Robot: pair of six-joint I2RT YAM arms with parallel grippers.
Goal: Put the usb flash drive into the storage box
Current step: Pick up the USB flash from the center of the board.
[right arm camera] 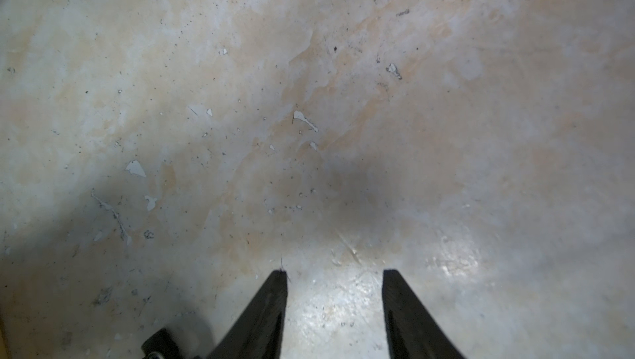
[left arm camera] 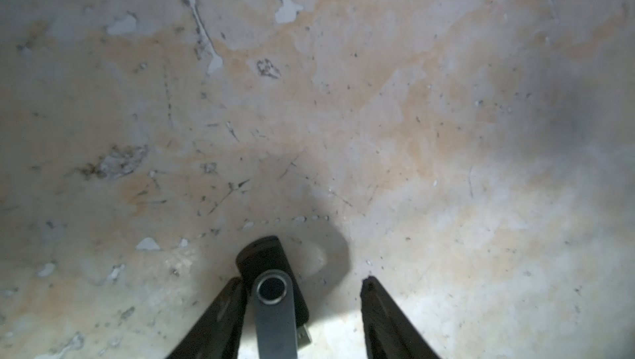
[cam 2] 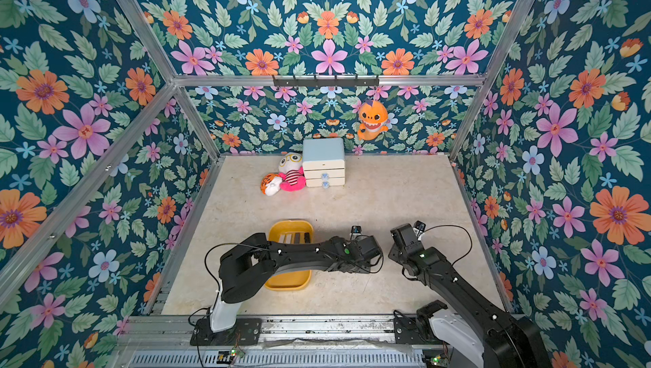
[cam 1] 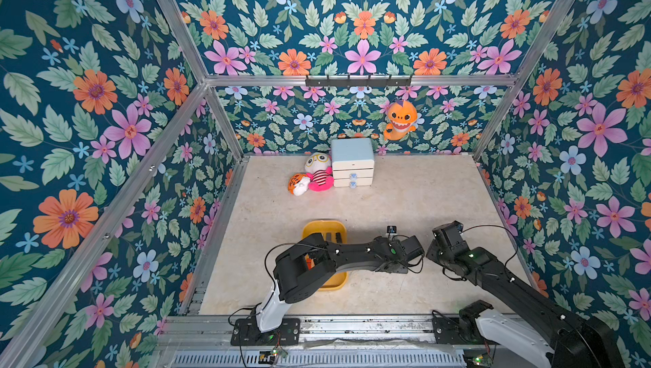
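Observation:
The usb flash drive (left arm camera: 264,257), a black body with a grey swivel cover, lies on the beige table between the fingers of my left gripper (left arm camera: 302,280). It touches one finger (left arm camera: 223,309), and a gap separates it from the other finger, so the jaws stand open around it. The storage box (cam 1: 324,223) (cam 2: 290,223), a shallow yellow tray, sits left of the drive, partly hidden under the left arm (cam 1: 352,253), which reaches across it. Small dark items lie in it. My right gripper (right arm camera: 335,271) hangs open over bare table with nothing between its fingers.
A white three-drawer cabinet (cam 1: 352,163) stands at the back with two plush toys (cam 1: 318,172) beside it. An orange plush (cam 1: 400,119) hangs on the back wall. The two wrists are close together at the table's front right. Floral walls enclose the table.

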